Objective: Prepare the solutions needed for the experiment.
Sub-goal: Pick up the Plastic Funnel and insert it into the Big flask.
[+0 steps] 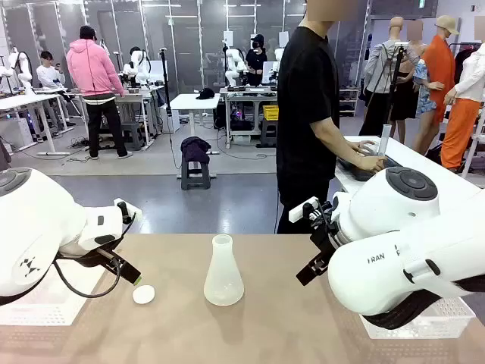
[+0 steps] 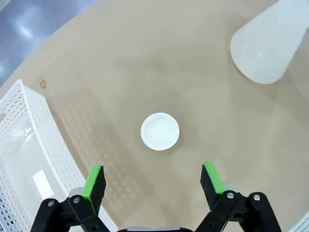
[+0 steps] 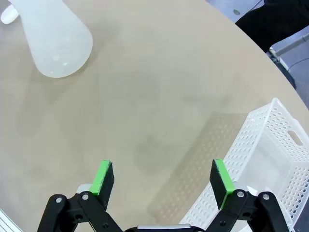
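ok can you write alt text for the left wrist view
The left gripper hangs with its jaws open over a small round white cap lying on a tan table. A frosted white flask stands at the upper right, apart from the cap. A white perforated basket sits along the left edge.

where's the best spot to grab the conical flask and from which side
The narrow neck of the conical flask: it stands upright and widens toward the base, likely too broad for a sure hold. Come in level from the robot's right with the open right end effector; the white cap lies on its left.
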`<state>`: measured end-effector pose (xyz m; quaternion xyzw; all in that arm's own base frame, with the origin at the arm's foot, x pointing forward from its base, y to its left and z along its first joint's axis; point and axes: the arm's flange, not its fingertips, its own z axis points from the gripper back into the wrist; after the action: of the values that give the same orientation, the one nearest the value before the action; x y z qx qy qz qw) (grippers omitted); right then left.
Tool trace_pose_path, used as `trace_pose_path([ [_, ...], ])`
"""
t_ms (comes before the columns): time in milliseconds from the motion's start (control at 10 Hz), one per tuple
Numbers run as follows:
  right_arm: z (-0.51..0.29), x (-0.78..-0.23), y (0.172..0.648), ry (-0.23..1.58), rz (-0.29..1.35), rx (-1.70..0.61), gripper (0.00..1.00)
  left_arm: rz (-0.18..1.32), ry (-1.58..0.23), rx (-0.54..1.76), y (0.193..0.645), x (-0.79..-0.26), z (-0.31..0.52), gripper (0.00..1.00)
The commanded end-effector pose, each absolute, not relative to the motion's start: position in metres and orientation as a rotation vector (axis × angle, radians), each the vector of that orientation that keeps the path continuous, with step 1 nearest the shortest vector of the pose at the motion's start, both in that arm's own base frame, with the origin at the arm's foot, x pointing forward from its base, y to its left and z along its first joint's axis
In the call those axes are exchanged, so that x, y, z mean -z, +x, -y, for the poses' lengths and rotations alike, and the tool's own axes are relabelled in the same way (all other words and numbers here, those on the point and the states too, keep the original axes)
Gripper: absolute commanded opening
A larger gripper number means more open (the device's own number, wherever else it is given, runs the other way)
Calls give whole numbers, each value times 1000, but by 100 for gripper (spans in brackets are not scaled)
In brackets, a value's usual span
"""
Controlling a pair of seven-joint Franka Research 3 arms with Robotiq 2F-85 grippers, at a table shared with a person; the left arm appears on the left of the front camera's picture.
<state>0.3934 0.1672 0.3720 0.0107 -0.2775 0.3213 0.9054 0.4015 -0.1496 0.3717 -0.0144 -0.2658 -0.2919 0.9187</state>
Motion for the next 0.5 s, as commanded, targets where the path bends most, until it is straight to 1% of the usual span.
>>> trace_pose_path([
  [0, -167, -372, 393, 22, 573, -664, 100, 547, -30, 601, 401, -372, 150, 100],
  [400, -167, -372, 393, 22, 573, -664, 100, 547, -30, 601, 401, -372, 150, 100],
])
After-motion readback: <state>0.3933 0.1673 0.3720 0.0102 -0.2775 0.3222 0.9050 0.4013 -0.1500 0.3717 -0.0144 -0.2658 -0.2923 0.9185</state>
